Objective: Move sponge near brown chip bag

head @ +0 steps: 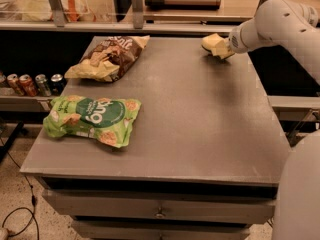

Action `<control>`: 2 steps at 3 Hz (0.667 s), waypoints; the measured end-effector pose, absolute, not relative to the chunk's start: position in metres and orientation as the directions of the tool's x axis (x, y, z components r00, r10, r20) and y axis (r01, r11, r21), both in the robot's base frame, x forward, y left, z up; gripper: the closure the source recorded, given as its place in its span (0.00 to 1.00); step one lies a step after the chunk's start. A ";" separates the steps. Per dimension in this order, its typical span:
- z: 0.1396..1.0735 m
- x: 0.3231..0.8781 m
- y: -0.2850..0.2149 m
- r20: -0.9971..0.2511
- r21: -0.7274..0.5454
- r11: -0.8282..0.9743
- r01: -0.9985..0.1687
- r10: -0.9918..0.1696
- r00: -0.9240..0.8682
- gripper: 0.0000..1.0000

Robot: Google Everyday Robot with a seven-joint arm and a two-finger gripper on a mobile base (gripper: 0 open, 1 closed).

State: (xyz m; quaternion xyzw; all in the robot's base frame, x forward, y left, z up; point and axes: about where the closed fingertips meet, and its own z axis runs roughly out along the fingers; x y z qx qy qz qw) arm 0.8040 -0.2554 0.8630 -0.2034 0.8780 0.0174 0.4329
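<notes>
The pale yellow sponge [212, 42] is at the far right of the grey table [200, 134], held a little above its surface with a shadow beneath it. My gripper [222, 50] reaches in from the right on the white arm and is shut on the sponge. The brown chip bag [111, 57] lies crinkled at the far left of the table, its pale yellow end towards the front left. It is well apart from the sponge, about a third of the table width away.
A green chip bag [95, 119] lies at the front left of the table. Soda cans [31, 84] stand on a lower shelf to the left. A counter with a glass rail [150, 14] runs behind the table. The robot's white body [300, 194] is at the lower right.
</notes>
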 end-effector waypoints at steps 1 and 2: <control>0.892 0.797 -0.243 -0.794 -0.185 0.896 -0.404 -0.379 -0.475 1.00; 0.892 0.797 -0.242 -0.794 -0.185 0.896 -0.405 -0.379 -0.476 1.00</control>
